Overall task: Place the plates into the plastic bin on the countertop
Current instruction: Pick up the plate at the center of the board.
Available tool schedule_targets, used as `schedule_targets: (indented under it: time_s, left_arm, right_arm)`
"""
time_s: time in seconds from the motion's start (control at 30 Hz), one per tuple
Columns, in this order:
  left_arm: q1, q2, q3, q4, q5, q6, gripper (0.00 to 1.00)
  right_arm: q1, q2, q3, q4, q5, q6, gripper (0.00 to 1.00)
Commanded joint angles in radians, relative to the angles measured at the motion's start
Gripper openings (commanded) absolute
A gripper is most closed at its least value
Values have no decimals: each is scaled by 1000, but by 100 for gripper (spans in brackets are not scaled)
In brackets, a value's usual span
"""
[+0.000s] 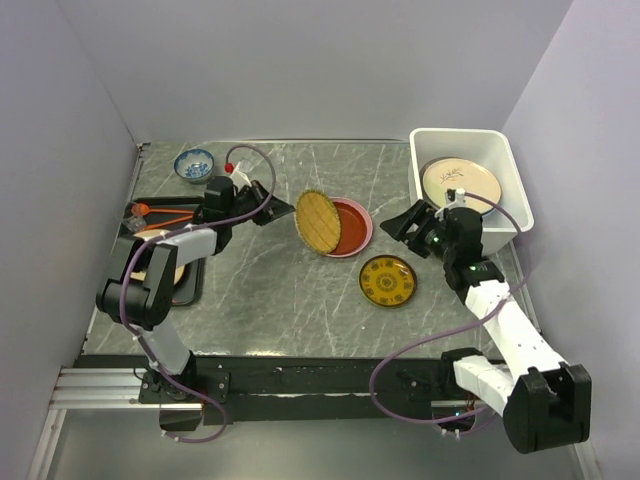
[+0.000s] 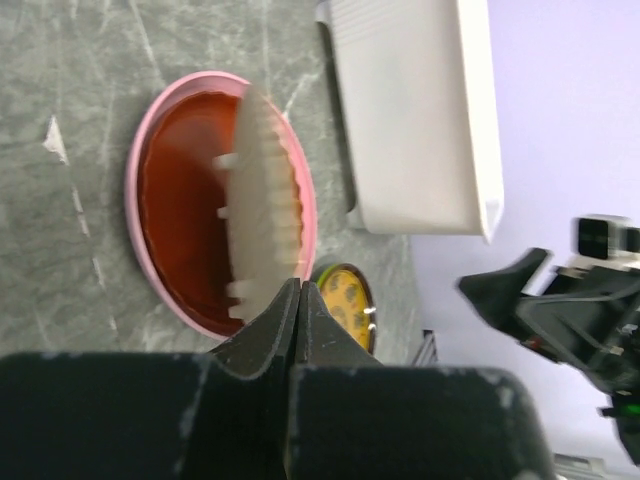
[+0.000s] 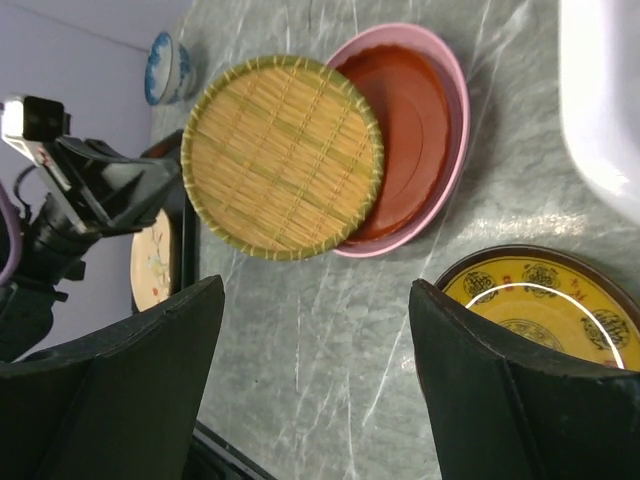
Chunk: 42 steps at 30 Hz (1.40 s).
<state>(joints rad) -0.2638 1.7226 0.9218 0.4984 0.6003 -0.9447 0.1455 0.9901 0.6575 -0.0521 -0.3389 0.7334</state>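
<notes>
Far left: blue bowl point(image 1: 194, 164) at the back. Black tray point(image 1: 195, 287) sits near-left with a pale plate point(image 3: 152, 258) on it, half hidden under the left arm point(image 1: 165, 265). Nothing is gripping either one.

Left gripper point(image 2: 300, 297): fingers pinched together on the rim of the woven plate point(image 1: 318, 222). The plate is tipped up almost on edge, its weave facing the right arm. A rim pinch is about the only hold a flat plate offers, which explains the tilt. Its lower edge overlaps the stack beside it; can't tell if they touch.

Centre: red-orange plate point(image 3: 400, 120) nested in the pink plate point(image 3: 452, 75), flat on the countertop point(image 1: 280, 290). Small yellow plate point(image 1: 388, 281) lies flat on the near side of the stack, apart from it.

Right gripper point(image 1: 410, 222): fingers wide apart and empty, hovering between stack and bin and pointing at the woven plate. My read is that it's staged for a handoff, since the bin sits on the right arm's side.

Far right: bin point(image 1: 460, 134) in the back-right corner, with one cream plate point(image 1: 460, 182) lying flat on another inside. So at least two are in and the rest are out.

Risk: with such a thin pinch, the plate could swing or slip during the transfer.
</notes>
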Motion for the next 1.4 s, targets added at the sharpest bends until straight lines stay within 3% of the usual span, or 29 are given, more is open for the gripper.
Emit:
schedule_targets:
  time_s: [0.0,0.27,0.33,0.37,0.4,0.47,0.53,0.6,1.07,1.37]
  left_arm:
    - [12,-80,-12,77,56,-28,1]
    - [29,-115,-90,-9,-17,23,1]
    - [34,-106,-107,-18,-25,33,5]
    - [34,-89,-110,-18,-28,38,10]
    - [34,-78,-112,-18,-24,43,28]
    - [34,-34,-107,-12,-17,50,49]
    - [35,3,-92,5,4,47,62]
    - [35,57,-77,23,16,49,66]
    - [15,253,60,66,76,35,65]
    - [-12,316,106,69,69,24,46]
  right_arm:
    - [32,35,-19,90,-26,20,82]
    - [100,120,-15,138,-18,34,82]
    - [111,139,-13,147,-17,37,81]
    - [120,143,-13,149,-14,37,82]
    - [123,148,-9,149,-12,35,82]
    - [134,157,-6,149,-9,35,82]
    - [137,160,-2,144,-3,32,81]
    - [140,160,-1,143,0,32,81]
    - [141,168,7,115,17,21,82]
    - [141,174,11,106,24,14,82]
